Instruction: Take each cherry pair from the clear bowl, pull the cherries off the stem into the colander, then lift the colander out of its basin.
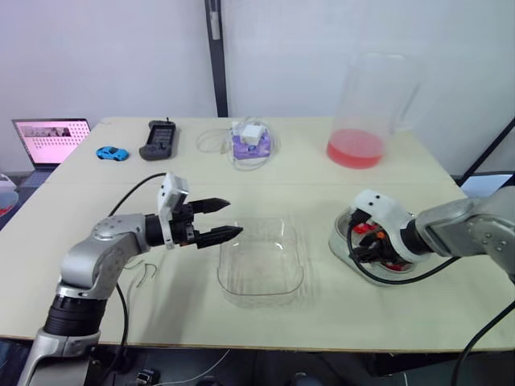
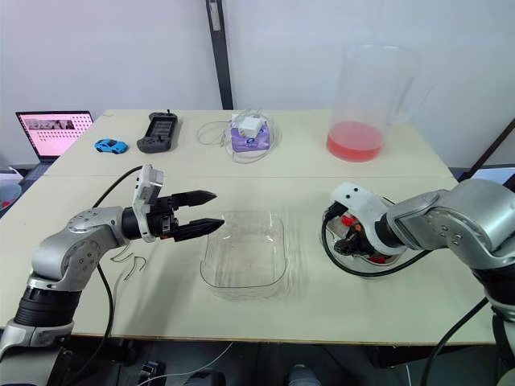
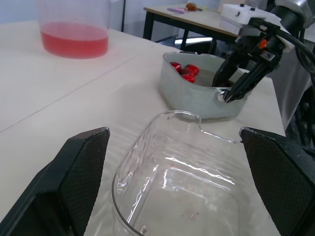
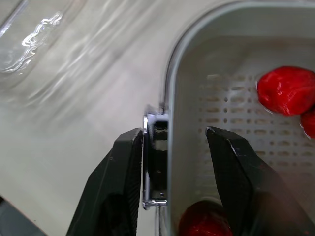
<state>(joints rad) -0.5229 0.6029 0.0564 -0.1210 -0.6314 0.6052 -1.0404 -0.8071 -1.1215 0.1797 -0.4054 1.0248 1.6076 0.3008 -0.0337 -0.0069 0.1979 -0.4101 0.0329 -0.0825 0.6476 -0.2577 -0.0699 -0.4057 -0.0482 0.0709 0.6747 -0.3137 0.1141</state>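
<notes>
Head view, clear bowl (image 1: 265,261): empty, at the table's centre, near the front edge.
Head view, left gripper (image 1: 233,217): fingers spread, holding nothing, just over the bowl's 10 o'clock rim.
Head view, colander (image 1: 339,241): on the table at 3 o'clock of the bowl, near it, not touching.
Head view, right gripper (image 1: 366,245): down at the colander's rim, about 8 o'clock.
Head view, stems (image 1: 143,273): thin, bent, lying on the table at 9 o'clock of the bowl.
Head view, pitcher (image 1: 366,104): clear, red liquid in the bottom, upright at 12 o'clock of the colander, well apart.
Head view, far left: laptop (image 1: 50,138), blue toy car (image 1: 112,153), black controller (image 1: 158,139).
Left wrist view, left fingers (image 3: 69,187): wide apart, the bowl's rim beyond them, untouched.
Left wrist view, cherries (image 3: 186,71): red, lying inside the colander; the right gripper's tips meet its rim.
Right wrist view, right fingers (image 4: 120,187): spread astride the colander's rim. One is outside, close against a metal tab (image 4: 155,162); the other is inside, apart from the wall.
Right wrist view, cherries: three on the perforated floor, one just beside the inner finger.
</notes>
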